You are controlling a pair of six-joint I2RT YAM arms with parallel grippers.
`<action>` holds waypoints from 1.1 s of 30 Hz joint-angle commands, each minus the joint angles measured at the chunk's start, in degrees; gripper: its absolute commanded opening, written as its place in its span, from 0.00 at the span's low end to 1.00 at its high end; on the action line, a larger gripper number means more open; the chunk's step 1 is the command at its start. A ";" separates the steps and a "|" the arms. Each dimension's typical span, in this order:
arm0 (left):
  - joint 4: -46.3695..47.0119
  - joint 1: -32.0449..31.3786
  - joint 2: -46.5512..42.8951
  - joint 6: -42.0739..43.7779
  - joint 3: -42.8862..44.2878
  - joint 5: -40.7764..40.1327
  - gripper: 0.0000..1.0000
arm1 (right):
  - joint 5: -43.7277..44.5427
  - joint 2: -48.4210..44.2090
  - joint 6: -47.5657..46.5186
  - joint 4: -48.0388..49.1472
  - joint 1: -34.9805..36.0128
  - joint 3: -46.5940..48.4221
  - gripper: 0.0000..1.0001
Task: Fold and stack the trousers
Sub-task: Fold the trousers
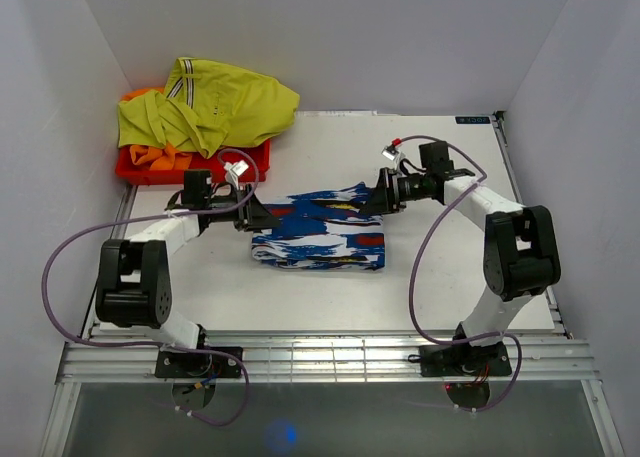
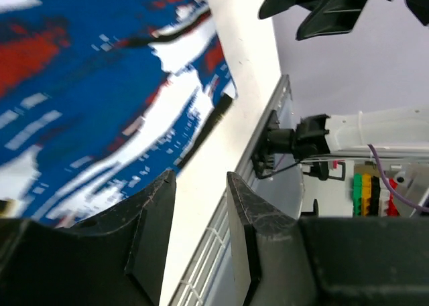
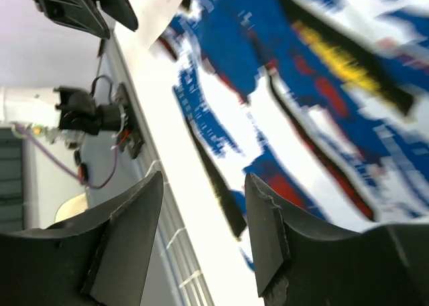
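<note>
The trousers [image 1: 322,233], royal blue with white, red, black and yellow blotches, lie folded in a rough rectangle in the middle of the table. My left gripper [image 1: 268,217] is at their left edge, open and empty; its view shows the fabric [image 2: 94,92] above the fingers [image 2: 151,205]. My right gripper [image 1: 376,199] is at their upper right corner, open and empty; its view shows the fabric [image 3: 301,98] beyond the fingers [image 3: 268,212].
A red bin [image 1: 190,162] at the back left holds an orange garment [image 1: 158,157] with a yellow-green garment [image 1: 215,107] draped over it. White walls enclose the table. A metal rail [image 1: 320,362] runs along the near edge.
</note>
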 commanded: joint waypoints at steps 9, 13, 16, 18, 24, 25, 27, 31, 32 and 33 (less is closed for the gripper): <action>-0.51 -1.19 3.22 1.01 -14.42 -1.05 0.44 | -1.79 9.78 -3.52 -0.70 3.26 -12.84 0.57; -2.70 -0.14 8.78 2.86 -13.28 -1.93 0.43 | 0.23 11.82 -3.87 -1.49 2.39 -12.31 0.55; -5.25 0.22 8.35 5.40 -12.49 -1.06 0.43 | 3.12 10.50 -5.54 -4.21 1.07 -11.00 0.55; -7.61 0.04 5.98 7.86 -12.48 -0.01 0.43 | 4.53 8.14 -7.12 -5.80 -0.25 -10.20 0.55; -15.61 -0.49 -10.10 13.65 -4.42 -0.51 0.64 | 13.22 -4.77 -8.18 -9.67 1.23 -3.36 0.69; -17.19 -0.49 -11.94 14.45 0.21 -6.10 0.69 | 19.86 -6.27 -8.36 -9.85 2.11 -1.95 0.75; -20.19 -0.40 -16.60 15.42 4.63 -13.59 0.80 | 26.92 -9.71 -8.71 -11.16 6.76 2.51 0.93; -22.30 -0.31 -22.06 13.15 12.63 -32.23 0.98 | 46.42 -11.82 -12.83 -11.78 20.53 7.20 0.90; -22.48 -0.31 -22.85 11.75 13.09 -37.74 0.98 | 48.81 -11.82 -13.62 -11.26 22.75 7.29 0.90; -22.83 -0.31 -23.82 10.35 13.53 -40.15 0.98 | 50.93 -11.39 -14.33 -9.69 25.21 7.12 0.90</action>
